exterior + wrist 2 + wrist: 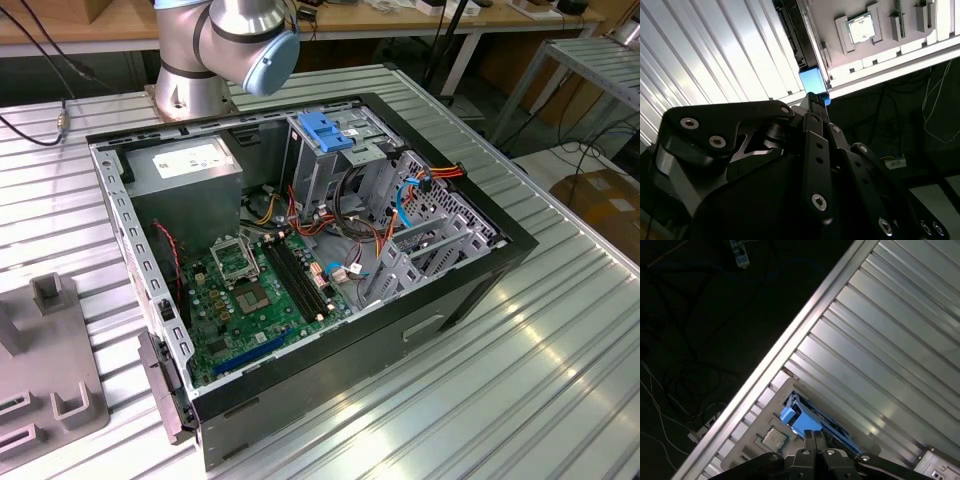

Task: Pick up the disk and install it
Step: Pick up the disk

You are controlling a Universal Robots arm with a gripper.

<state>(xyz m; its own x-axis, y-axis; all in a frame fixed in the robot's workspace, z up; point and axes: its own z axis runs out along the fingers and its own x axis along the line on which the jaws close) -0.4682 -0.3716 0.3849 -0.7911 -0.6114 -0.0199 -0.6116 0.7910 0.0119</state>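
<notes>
1. The gripper [813, 433] is parked by the disk [795, 419], with its tip either on the blue frame or short of it. Honestly I can't tell which. It's fully shut, and it doesn't have hold of anything.
2. The disk stands on edge in a slot of a grey holder plate [767, 412], straight ahead of the gripper. My guess is it's propped upright so its thin sides are out in the open for a grab, rather than lying flat on the table [880, 340].
3. Just to one side of the gripper's tip, a chip [774, 438] sits in its own pocket on the same plate. It looks like a parts rack, with each part kept in a known spot.
4. In the exterior view the computer case [400, 330] lies on its side with the panel off, and the arm [240, 40] is mounted just behind it. That leaves the drive cage [330, 170] facing up, presumably so it can be reached from above.
5. The disk isn't in the cage yet, so I'd say the job is at the pick-up stage.
</notes>
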